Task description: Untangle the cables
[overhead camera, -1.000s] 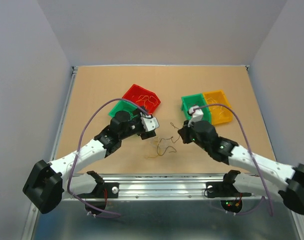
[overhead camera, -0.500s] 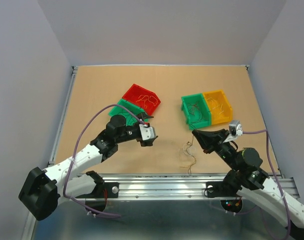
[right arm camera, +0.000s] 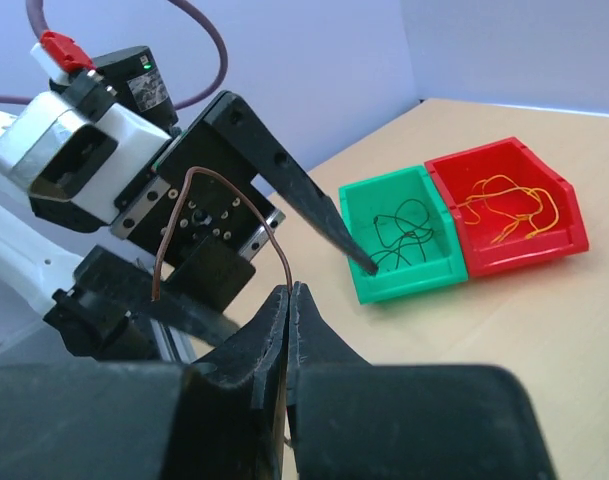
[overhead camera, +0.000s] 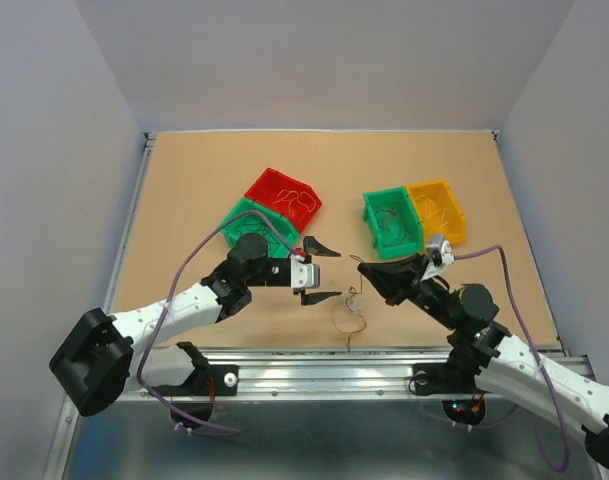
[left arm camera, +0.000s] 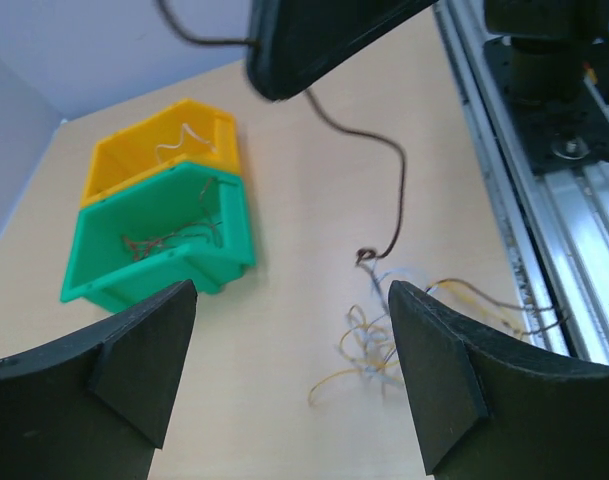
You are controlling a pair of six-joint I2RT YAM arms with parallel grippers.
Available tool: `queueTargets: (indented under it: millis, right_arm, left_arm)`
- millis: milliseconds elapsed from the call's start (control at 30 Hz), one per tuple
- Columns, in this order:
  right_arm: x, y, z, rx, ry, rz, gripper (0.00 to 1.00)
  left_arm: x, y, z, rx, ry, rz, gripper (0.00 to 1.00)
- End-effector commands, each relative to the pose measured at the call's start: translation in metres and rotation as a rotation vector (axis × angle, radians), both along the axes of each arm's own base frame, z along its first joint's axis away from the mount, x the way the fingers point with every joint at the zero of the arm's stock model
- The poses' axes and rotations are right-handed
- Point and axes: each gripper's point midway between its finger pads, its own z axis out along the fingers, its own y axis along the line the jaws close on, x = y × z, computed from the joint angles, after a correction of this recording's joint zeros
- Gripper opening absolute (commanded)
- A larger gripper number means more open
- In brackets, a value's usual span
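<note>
Right tool (overhead camera: 364, 266) is pinched shut on one brown wire (left arm camera: 399, 190) and held above the counter (overhead camera: 194, 170) — judged so that the strand draws up out of the rest. The other cables (overhead camera: 351, 312) lie in a loose tangle on the counter between the two arms, toward the near edge.

Left tool (overhead camera: 321, 271) gapes wide and holds nothing, its tips pointed at the right tool; probably placed to pin or take the tangle.

The left wrist view adds what the top view lacks: the brown wire hangs from the right tool and makes a small curl right at the pale and yellow loops, then runs on toward the near edge — whether it is free of them I cannot tell. The right wrist view confirms the pinch. It also shows dark wires in the green bin (right arm camera: 399, 235) and orange ones in the red bin (right arm camera: 504, 205).
</note>
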Motion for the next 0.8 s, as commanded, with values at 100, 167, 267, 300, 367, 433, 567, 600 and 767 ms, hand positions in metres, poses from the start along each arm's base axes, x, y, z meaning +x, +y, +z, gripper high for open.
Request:
queueTargets:
  millis: [100, 167, 267, 300, 367, 433, 567, 600, 767]
  right_arm:
    - [0.001, 0.019, 0.021, 0.085, -0.084, 0.064, 0.0]
    - [0.003, 0.023, 0.019, 0.082, -0.082, 0.07, 0.0]
    - [0.006, 0.023, 0.017, 0.101, -0.085, 0.059, 0.01]
    - [0.006, 0.023, 0.016, 0.103, -0.087, 0.058, 0.01]
    - [0.005, 0.021, 0.017, 0.113, -0.097, 0.056, 0.01]
    - [0.004, 0.021, 0.018, 0.113, -0.105, 0.06, 0.0]
    - [0.001, 0.018, 0.022, 0.137, -0.123, 0.06, 0.0]
    - [0.0, 0.017, 0.019, 0.136, -0.123, 0.058, 0.01]
    - [0.001, 0.014, 0.017, 0.134, -0.134, 0.044, 0.38]
  left_arm:
    - [-0.032, -0.019, 0.022, -0.069, -0.008, -0.165, 0.86]
    - [-0.034, -0.022, 0.015, -0.054, 0.002, -0.176, 0.84]
    - [-0.036, -0.024, 0.003, -0.025, 0.011, -0.195, 0.78]
    - [-0.038, -0.025, 0.001, -0.017, 0.012, -0.202, 0.75]
    - [-0.037, -0.026, -0.004, -0.001, 0.021, -0.202, 0.66]
    - [-0.035, -0.029, -0.004, 0.008, 0.034, -0.199, 0.48]
    - [-0.036, -0.032, -0.009, 0.035, 0.038, -0.225, 0.34]
    - [-0.036, -0.032, -0.011, 0.043, 0.037, -0.229, 0.29]
    - [-0.04, -0.027, -0.004, 0.04, 0.007, -0.232, 0.0]
